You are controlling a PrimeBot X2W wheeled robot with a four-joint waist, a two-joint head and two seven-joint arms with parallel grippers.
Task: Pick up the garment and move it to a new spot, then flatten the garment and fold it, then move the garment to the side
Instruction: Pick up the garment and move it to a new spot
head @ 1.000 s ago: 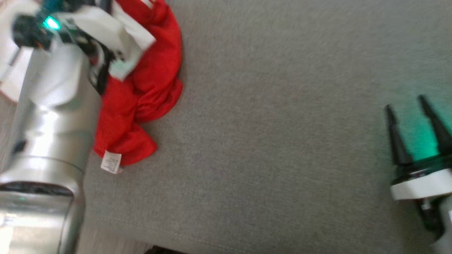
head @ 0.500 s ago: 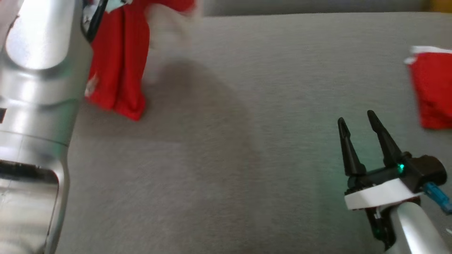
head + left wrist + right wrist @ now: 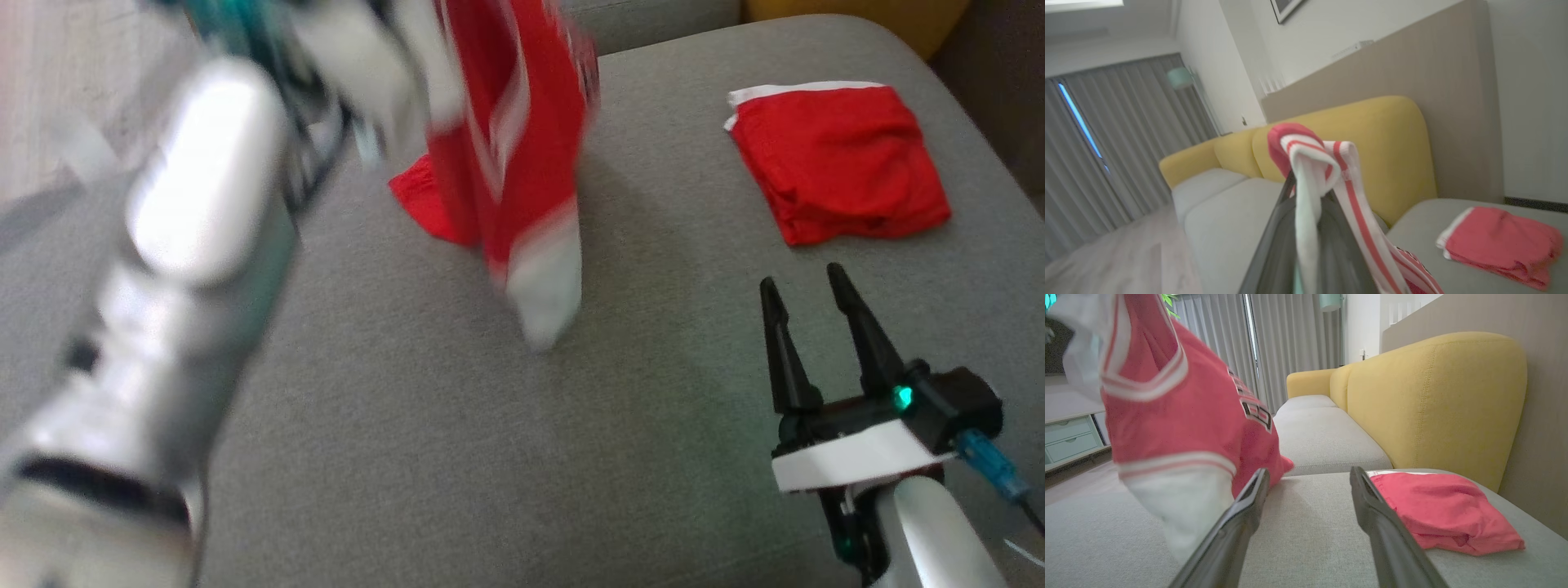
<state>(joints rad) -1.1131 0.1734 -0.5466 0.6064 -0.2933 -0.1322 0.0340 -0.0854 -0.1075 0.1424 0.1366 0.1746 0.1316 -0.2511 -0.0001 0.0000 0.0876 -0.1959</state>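
Garment (image 3: pixel 514 163), a red jersey with white bands and a broad white hem, hangs bunched from the left gripper (image 3: pixel 1292 185), whose 2 dark fingers are pressed together on a roll of its red-and-white striped trim. It dangles over the far half of the grey cushion (image 3: pixel 490 457), about midway between the side edges. The head view is too blurred to tell whether its white lower end touches the weave. In the right wrist view its thin cloth shows dark lettering on the red. The left arm (image 3: pixel 196 204), silver and smooth, slants up the cushion's left side. The right gripper (image 3: pixel 802 276) hovers over the near right part of the cushion, fingers spread apart with nothing between them. Between this gripper and the left arm a wide stretch of bare, finely woven grey runs along the near edge. A folded red garment (image 3: pixel 841 163) with a white edge lies flat at the far right corner, well apart from the hanging one. Behind that corner rises a rounded yellow backrest (image 3: pixel 1433 400). A pale drawer unit (image 3: pixel 1069 437) beyond the left edge shows 2 shut fronts, their contents hidden.
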